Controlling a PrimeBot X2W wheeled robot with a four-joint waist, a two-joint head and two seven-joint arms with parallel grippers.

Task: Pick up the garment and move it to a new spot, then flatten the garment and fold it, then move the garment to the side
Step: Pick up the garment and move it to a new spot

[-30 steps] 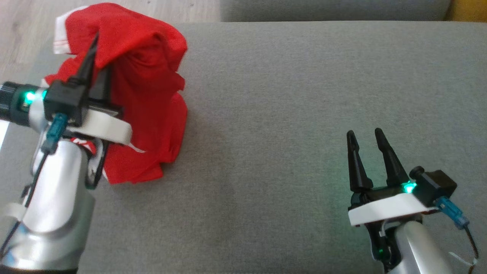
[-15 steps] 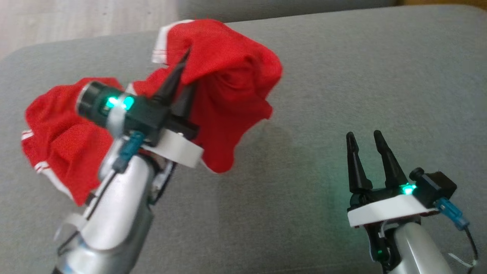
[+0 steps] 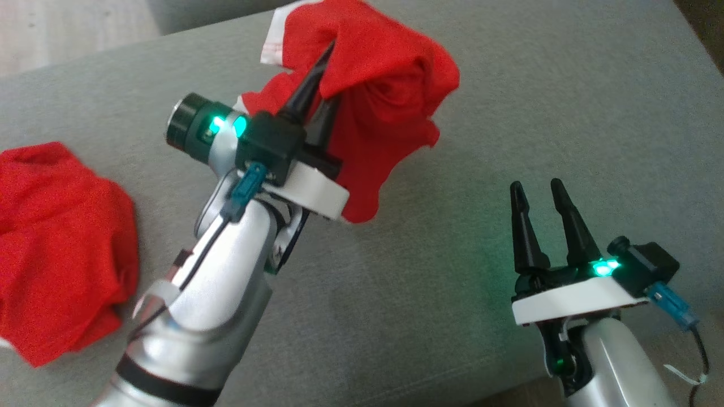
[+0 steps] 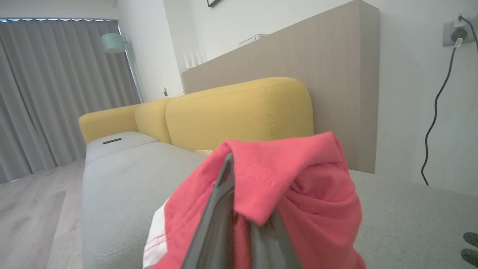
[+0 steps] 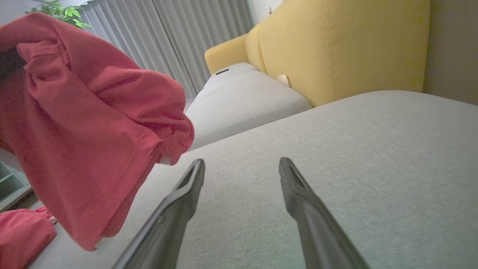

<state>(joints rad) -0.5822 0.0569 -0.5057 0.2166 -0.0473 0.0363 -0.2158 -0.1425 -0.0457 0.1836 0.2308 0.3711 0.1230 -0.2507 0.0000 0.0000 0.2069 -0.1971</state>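
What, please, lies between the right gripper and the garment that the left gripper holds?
Bare grey cushion: in the head view nothing rests between the right gripper and the garment; the right wrist view agrees.

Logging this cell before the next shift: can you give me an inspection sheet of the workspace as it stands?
Surface: grey sofa cushion, smooth fabric.
Job's things: red garment hangs bunched from the left gripper, raised above the cushion.
Clutter: red cloth heap lies on the cushion at the robot's left; whether it joins the held garment, cannot tell.
Grippers: left gripper shut on the garment; right gripper open, empty, above the cushion.
Cables: blue-plugged leads at both wrists; black cord hangs from a wall socket.
Surroundings: yellow backrest, grey curtains, wooden panel, plant.
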